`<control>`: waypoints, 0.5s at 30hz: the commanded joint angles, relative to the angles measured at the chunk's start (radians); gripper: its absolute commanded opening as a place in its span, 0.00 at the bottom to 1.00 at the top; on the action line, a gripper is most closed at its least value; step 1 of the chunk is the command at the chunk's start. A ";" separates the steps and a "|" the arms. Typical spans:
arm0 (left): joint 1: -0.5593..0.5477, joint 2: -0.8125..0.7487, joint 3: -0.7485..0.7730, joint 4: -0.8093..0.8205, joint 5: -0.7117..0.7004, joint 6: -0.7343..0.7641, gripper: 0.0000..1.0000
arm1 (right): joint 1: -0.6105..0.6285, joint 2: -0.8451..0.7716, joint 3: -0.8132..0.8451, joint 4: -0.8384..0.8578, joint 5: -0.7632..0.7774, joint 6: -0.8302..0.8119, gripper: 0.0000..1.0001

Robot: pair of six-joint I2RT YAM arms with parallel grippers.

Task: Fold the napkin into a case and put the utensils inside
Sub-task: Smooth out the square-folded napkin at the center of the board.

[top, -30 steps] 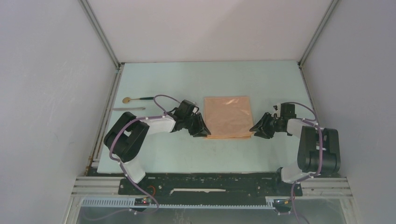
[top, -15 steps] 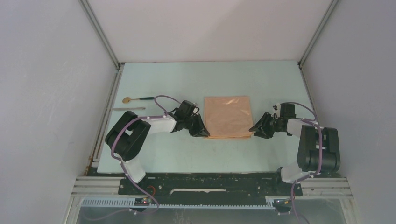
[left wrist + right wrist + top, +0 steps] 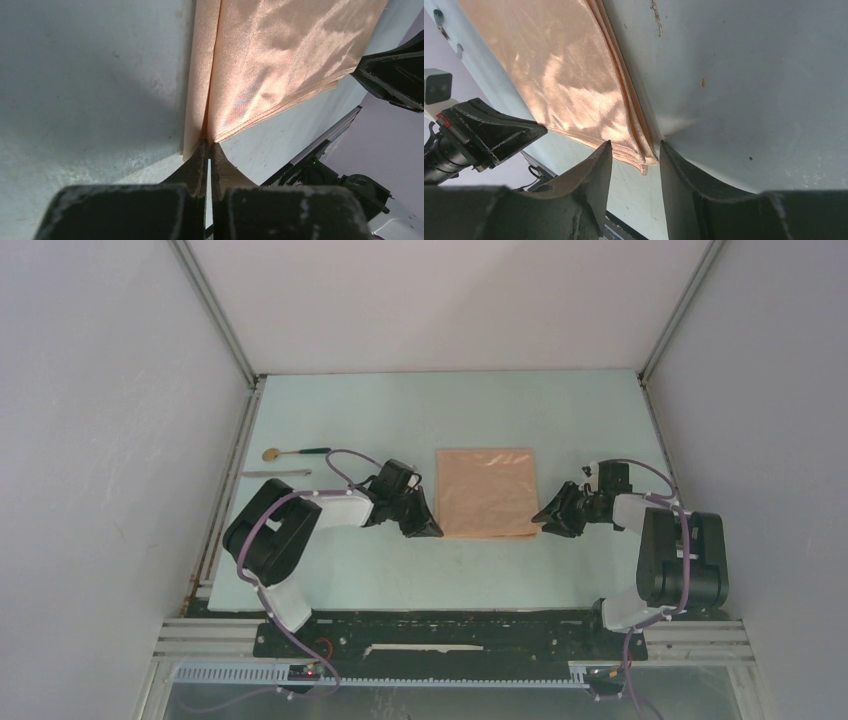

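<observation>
Napkin [image 3: 486,492] centre, part-folded. Left gripper [image 3: 209,145] clamped on corner; right gripper [image 3: 634,146] half-open astride corner. Utensils [image 3: 272,453] upper left, not placed.

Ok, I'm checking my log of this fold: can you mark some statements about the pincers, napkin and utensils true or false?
1. The left pincer is shut on a near corner of the peach folded cloth napkin. True.
2. The right pincer is shut as well. False: its jaws stand open, one on each side of the other near corner.
3. The gold-bowled, dark-handled spoon lies on the napkin. False: it lies on the pale table, left of the napkin, beside the thin silvery utensil.
4. The napkin's edge shows several layers. True.
</observation>
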 commanded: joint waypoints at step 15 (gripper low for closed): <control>0.015 -0.037 -0.020 0.067 0.053 -0.005 0.00 | 0.050 -0.030 0.000 -0.035 0.072 -0.008 0.41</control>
